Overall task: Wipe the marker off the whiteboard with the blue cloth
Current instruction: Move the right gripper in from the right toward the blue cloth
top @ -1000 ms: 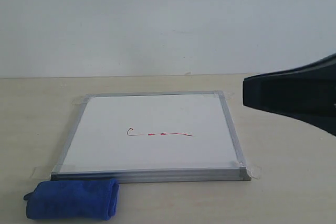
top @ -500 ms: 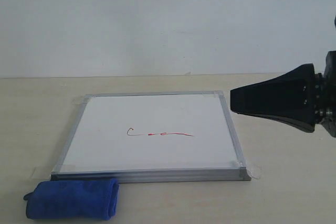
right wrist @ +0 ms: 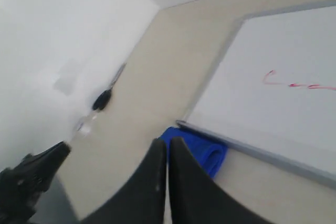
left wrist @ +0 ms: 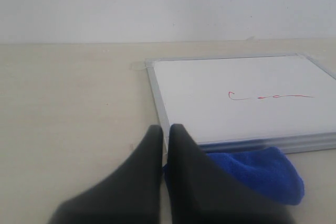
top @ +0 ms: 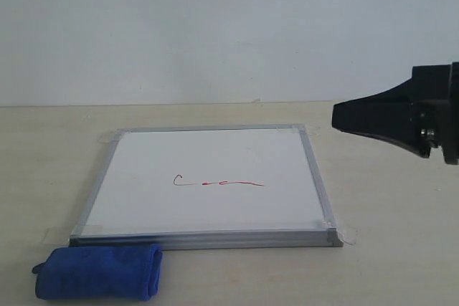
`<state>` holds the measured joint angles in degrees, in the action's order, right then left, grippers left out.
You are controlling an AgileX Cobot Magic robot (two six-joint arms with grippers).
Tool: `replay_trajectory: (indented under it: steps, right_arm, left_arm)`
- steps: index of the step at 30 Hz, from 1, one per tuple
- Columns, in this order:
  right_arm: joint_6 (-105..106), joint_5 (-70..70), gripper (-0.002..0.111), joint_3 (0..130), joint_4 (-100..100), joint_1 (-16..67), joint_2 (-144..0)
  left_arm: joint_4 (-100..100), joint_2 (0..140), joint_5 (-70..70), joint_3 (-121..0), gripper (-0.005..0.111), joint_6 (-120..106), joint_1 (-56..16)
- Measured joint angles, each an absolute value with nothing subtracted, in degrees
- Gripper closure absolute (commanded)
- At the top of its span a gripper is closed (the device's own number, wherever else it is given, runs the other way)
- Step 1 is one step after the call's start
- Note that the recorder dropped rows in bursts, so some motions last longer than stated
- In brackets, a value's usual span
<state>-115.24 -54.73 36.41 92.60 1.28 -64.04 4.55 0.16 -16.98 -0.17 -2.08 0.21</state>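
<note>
The whiteboard [top: 215, 177] lies flat on the table and carries the red marker [top: 219, 183] line across its middle. Rolled up, the blue cloth [top: 97, 271] rests on the table against the board's near left corner. My right gripper [top: 336, 116] hovers shut and empty above the table, just off the board's far right corner. In its own view the gripper [right wrist: 167, 141] points toward the cloth [right wrist: 202, 148] from far off. The left gripper [left wrist: 165, 128] is shut with nothing in it, well above the table on the near side of the cloth [left wrist: 262, 169], short of the board. It is outside the exterior view.
Pale tabletop [top: 387, 220] surrounds the board, with a white wall behind. Clear tape tabs [top: 348, 234] stick out at the board's corners. The right wrist view shows a small dark object [right wrist: 102, 99] beyond the cloth and a black pointed shape [right wrist: 31, 174] at its edge.
The right gripper pushed left toward the board's far right corner, then drew back right and rose slightly, turning. Board, marker line and cloth have not moved.
</note>
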Motion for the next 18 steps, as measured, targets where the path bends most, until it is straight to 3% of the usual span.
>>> replay_trajectory:
  steps: [12,18]
  right_arm:
    - [-113.88,-8.51,0.107,32.76,99.71,1.28,-52.97]
    - [-112.01,-18.62,0.107,33.44,99.49,1.28,-49.99]
  left_arm:
    - [4.55,0.16,-16.98,-0.17,0.103,-2.08,0.21]
    - [4.55,0.16,-16.98,-0.17,0.103,-2.08,0.21]
